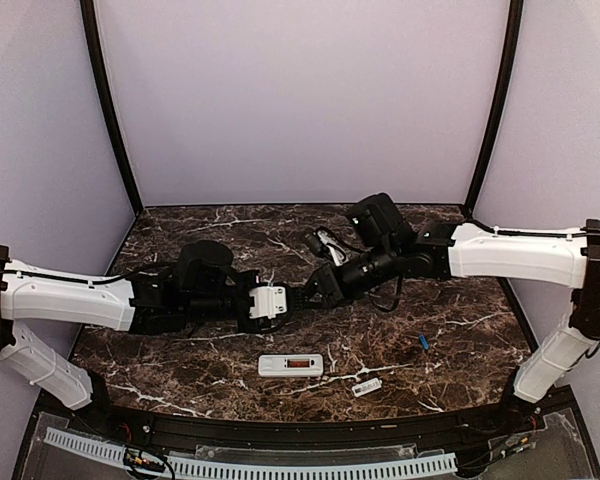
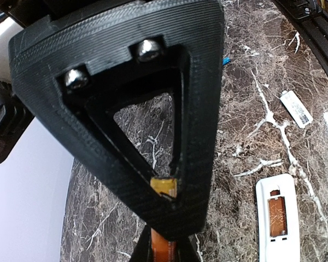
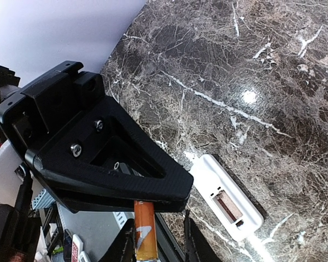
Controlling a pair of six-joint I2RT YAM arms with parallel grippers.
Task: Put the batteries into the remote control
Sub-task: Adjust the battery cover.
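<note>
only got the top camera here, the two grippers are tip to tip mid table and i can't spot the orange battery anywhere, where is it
Observer: Both wrist cameras show the orange battery right where the left gripper and right gripper meet, at their fingertips. I cannot tell which one is clamping it.
Operator: ok and the remote below them, anything in its slot yet
Observer: The remote lies back up with the slot uncovered. In the right wrist view the slot looks hollow, with no battery in it.
</note>
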